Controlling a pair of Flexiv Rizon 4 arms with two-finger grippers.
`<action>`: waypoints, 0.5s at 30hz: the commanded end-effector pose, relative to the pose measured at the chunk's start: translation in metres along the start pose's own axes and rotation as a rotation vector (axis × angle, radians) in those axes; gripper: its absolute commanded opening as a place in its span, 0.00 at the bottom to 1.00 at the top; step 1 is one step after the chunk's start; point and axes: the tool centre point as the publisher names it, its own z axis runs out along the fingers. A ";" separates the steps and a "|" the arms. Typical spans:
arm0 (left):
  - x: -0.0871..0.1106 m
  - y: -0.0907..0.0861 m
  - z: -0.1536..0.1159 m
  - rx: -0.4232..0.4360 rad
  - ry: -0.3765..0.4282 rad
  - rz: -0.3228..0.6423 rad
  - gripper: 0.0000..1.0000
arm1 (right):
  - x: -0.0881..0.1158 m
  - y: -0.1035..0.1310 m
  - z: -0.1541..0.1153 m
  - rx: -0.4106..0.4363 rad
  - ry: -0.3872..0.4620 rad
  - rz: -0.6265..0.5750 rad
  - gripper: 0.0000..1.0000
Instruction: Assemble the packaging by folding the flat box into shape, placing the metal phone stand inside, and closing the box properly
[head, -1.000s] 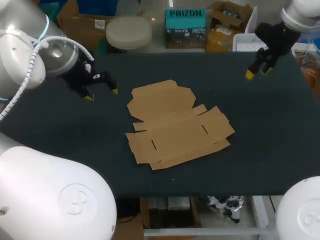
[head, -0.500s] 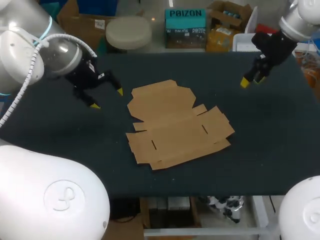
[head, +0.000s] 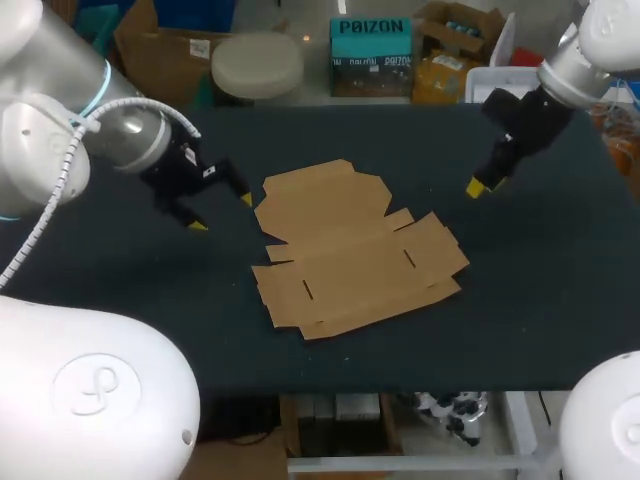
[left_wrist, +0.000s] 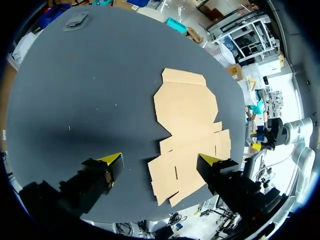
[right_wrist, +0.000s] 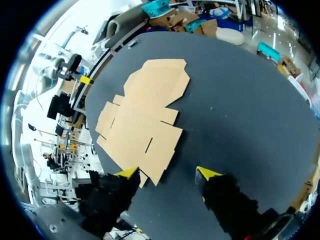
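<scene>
Closest to me, the dark bench (head: 120, 300) carries the flat cardboard box (head: 350, 250) at about its middle. The box lies fully unfolded and flush on the surface. Its wider part, with two short slits cut into it, is toward the near edge, and the narrower flap with cut corners points toward the far side. Nothing rests on the cardboard.

A little farther back, the left gripper (head: 222, 212) comes in from the left and sits just beside the box's far-left edge. Its fingers (head: 247, 199) are spread wide and empty. From the left wrist, the left gripper (left_wrist: 161, 160) looks down over the box (left_wrist: 187, 125), which stretches away ahead of the yellow tips.

Farther again on the other side, the right gripper (head: 474, 187) hangs over bare bench, clearly apart from the box's right-hand flaps. From above one yellow tip shows clearly and the other only partly. The right wrist view settles it: the right gripper (right_wrist: 167, 173) has its fingers (right_wrist: 207, 173) parted with nothing between them, and the box (right_wrist: 142, 112) lies ahead and off toward one finger.

Farthest off, near the bench's back corner, lies a small grey object (left_wrist: 76, 19), too small to tell what it is.
</scene>
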 end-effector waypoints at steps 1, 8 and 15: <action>-0.003 0.004 -0.002 0.009 0.005 -0.001 1.00 | -0.010 0.004 0.017 0.023 0.043 0.012 0.63; -0.004 0.006 -0.003 0.024 0.003 -0.005 1.00 | -0.012 0.000 0.039 0.043 0.105 0.086 0.69; -0.003 0.005 0.001 0.026 0.005 -0.003 1.00 | -0.011 0.004 0.063 0.106 0.146 0.224 0.61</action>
